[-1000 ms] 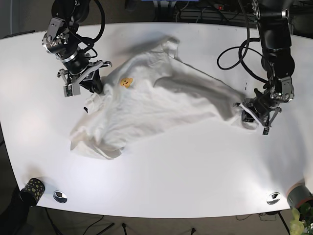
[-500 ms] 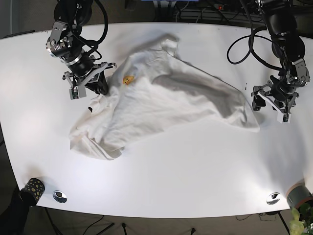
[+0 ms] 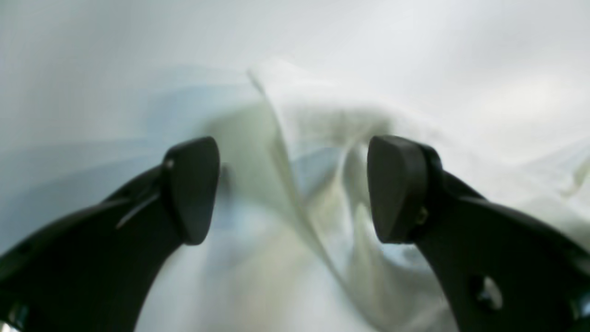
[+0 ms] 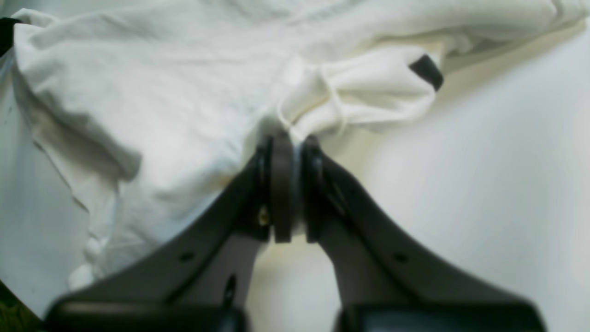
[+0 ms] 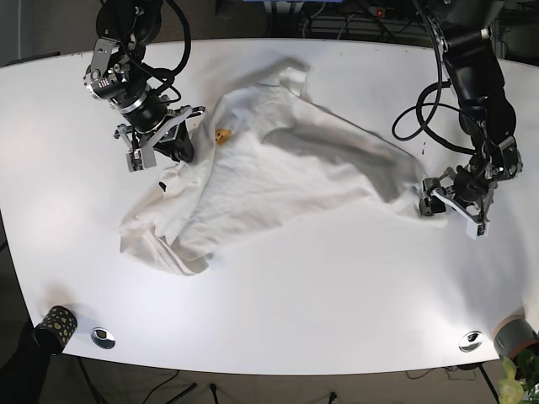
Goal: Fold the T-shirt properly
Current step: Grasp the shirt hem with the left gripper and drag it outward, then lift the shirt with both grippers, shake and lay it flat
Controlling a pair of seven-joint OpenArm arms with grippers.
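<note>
A white T-shirt [image 5: 278, 181] lies crumpled across the middle of the white table [image 5: 337, 286], with a small yellow emblem [image 5: 221, 135] near its upper left. My right gripper [image 5: 178, 147], on the base view's left, is shut on a bunched fold of the shirt [image 4: 193, 101], seen in the right wrist view [image 4: 290, 152]. A black label [image 4: 426, 71] shows beside it. My left gripper [image 5: 434, 202] is open at the shirt's right corner. In the left wrist view [image 3: 295, 184] a raised fold of fabric [image 3: 295, 138] lies between its spread fingertips [image 3: 193, 189].
A patterned dark cup [image 5: 56, 324] and a metal disc [image 5: 104, 337] sit at the front left corner. Another disc [image 5: 471, 341] and a grey cup [image 5: 514, 337] are at the front right. Black cables [image 5: 417, 101] loop beside the base view's right arm.
My left gripper swung out to the right away from the shirt, then came back to its right corner. My right gripper moved slightly down and right, pulling the shirt's left part with it.
</note>
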